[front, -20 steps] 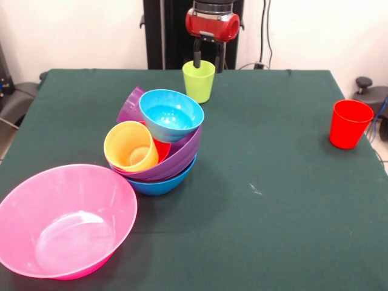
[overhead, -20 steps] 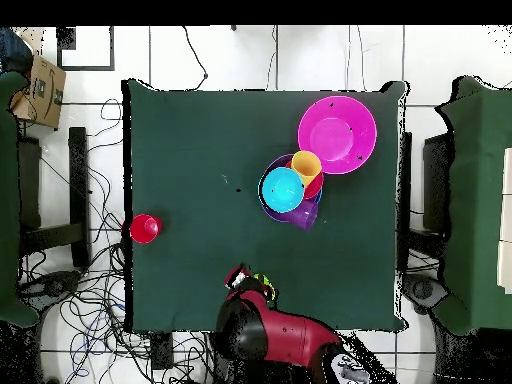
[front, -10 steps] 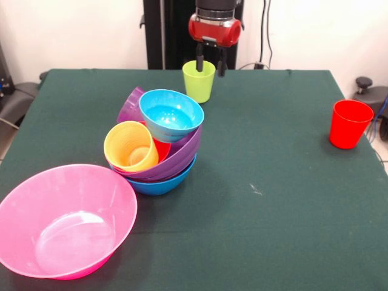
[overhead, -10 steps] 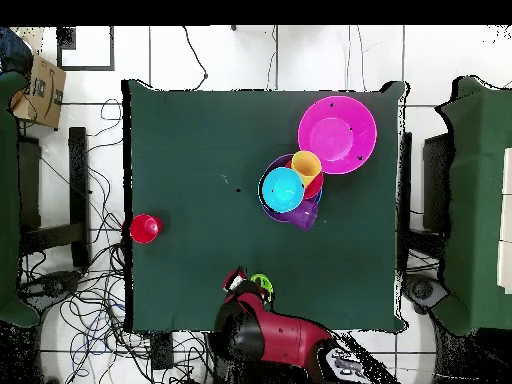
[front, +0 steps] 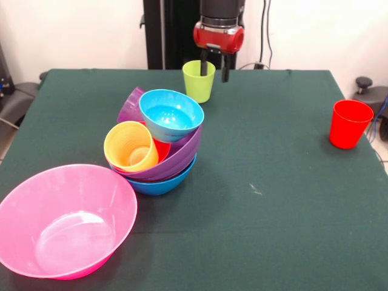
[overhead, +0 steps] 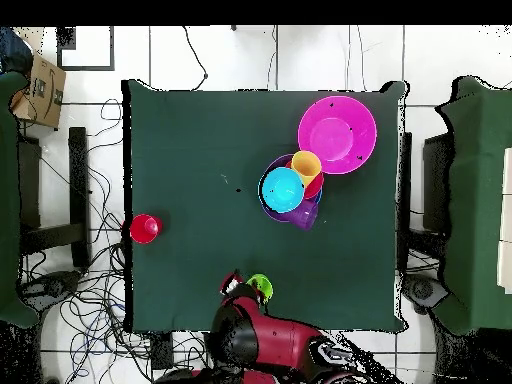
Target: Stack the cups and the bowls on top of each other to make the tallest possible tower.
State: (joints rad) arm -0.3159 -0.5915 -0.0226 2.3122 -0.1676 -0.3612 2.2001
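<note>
A: Where's the gripper?

B: Jaws spread, gripping nothing, one finger beside the lime green cup's rim. That cup stands upright and empty.

A: The tower?

B: Well ahead of the gripper: a blue base bowl holding the purple bowl, red bowl, tipped yellow and purple cups, light blue bowl topmost. Pink bowl farther still, empty. Red cup well aside.

A: Count?

B: Four cups, five bowls visible.

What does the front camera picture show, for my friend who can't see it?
An untidy tower of coloured bowls and cups sits on a green table. A big pink bowl stands in front, a red cup far right, and the open gripper hangs over a lime green cup behind.
</note>
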